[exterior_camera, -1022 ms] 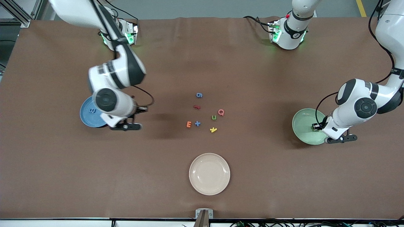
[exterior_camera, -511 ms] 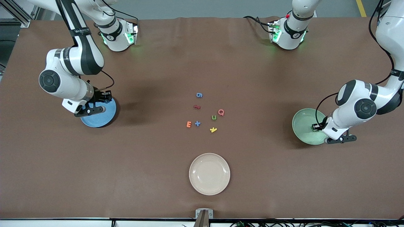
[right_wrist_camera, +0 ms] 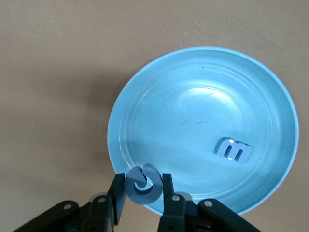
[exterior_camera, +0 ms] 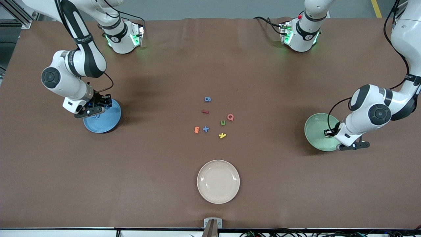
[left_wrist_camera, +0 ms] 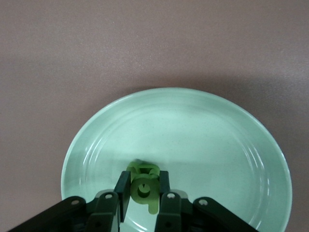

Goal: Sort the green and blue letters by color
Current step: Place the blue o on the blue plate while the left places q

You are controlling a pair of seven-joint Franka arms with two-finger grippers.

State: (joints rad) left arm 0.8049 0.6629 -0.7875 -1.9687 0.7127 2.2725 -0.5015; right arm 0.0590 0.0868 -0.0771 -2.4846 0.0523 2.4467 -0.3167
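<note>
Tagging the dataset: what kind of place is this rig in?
Likely a robotics lab bench: two arm bases bolted to a brown-covered table, aluminium framing at one corner, cables along the edge.

White arms [exterior_camera: 70,77], black joints, seemingly green-lit bases [exterior_camera: 123,39]

Right pincer [exterior_camera: 98,110] hangs over the blue plate [exterior_camera: 107,121], left pincer [exterior_camera: 330,133] over the green plate [exterior_camera: 315,131]; small letters [exterior_camera: 213,118] cluster mid-surface [exterior_camera: 210,65].

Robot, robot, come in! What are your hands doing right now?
Left gripper shut on a green letter over the green plate. Right gripper shut on a blue C over the blue plate; blue m already in. Nothing blocking.
</note>
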